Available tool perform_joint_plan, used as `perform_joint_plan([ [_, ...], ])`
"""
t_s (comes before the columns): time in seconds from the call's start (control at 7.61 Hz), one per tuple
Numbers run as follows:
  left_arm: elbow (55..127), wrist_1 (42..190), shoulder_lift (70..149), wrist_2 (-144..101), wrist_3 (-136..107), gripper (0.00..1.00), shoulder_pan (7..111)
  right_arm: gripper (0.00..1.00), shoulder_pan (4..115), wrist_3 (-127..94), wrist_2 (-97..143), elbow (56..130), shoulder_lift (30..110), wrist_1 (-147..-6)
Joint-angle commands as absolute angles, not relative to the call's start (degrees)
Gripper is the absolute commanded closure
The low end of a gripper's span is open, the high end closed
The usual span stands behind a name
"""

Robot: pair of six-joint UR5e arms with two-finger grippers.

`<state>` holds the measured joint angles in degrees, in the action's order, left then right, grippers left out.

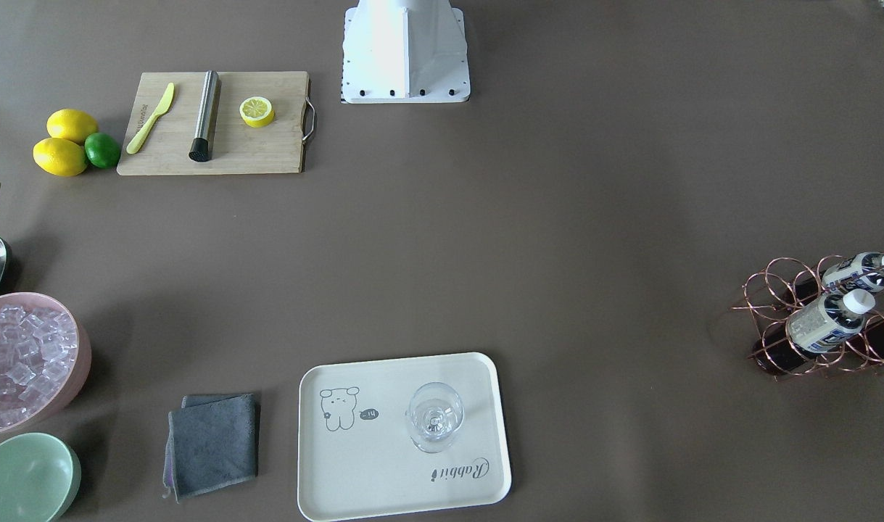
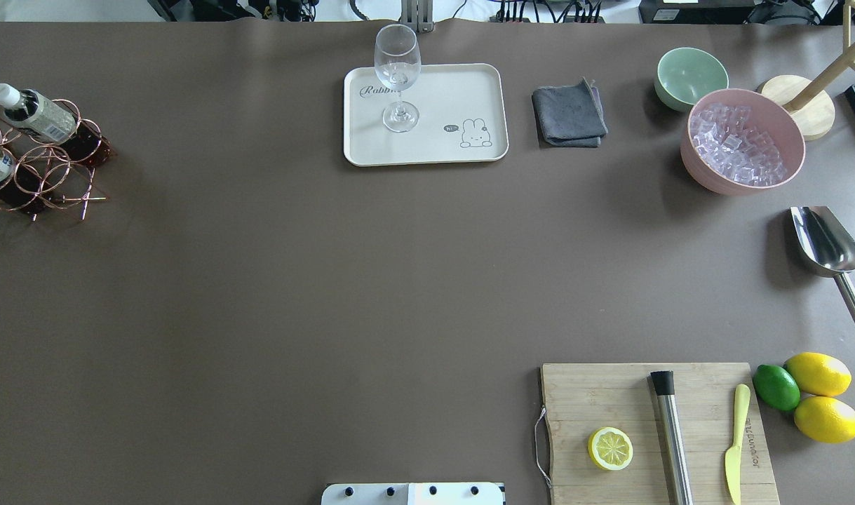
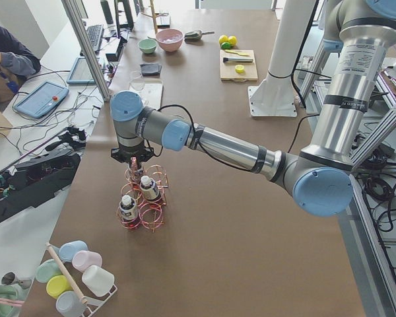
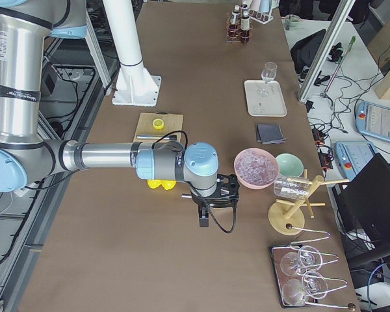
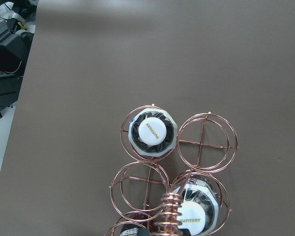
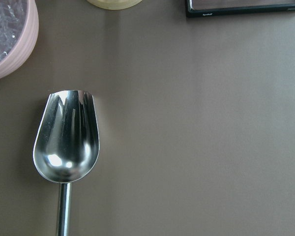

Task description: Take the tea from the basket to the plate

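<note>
Left gripper (image 3: 136, 160) is right above the copper wire basket, at its handle (open or closed on it, I cannot tell); small clear white-capped tea bottles (image 5: 152, 132) are sitting inside its ring cells.

basket (image 5: 170, 212): set at the table's left end; tea bottles (image 5: 153, 132) held in its ring cells.
plate (image 2: 455, 91): placed mid-table at the far edge; glass (image 2: 398, 77) stood on it.
cloth (image 2: 569, 116): laid just right of the plate.
cutting board (image 2: 595, 393): placed near right, lemons (image 2: 818, 374) beside it.
</note>
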<state>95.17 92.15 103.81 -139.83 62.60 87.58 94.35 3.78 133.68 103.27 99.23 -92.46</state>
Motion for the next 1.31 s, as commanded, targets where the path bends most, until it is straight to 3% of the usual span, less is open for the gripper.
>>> perform_joint_plan([
  [0.0,96.58,90.98,103.97,-139.83,62.58,1.00,87.89,0.00,94.48,3.78,133.77,103.27,99.23,-92.46],
  [0.79,104.32,82.18,108.97,-139.75,60.56,1.00,87.19,0.00,94.66,3.78,133.68,103.36,99.23,-92.46],
  [1.18,108.97,81.91,113.80,-139.22,50.05,1.00,79.31,0.00,94.75,3.78,133.77,103.36,99.23,-92.46],
])
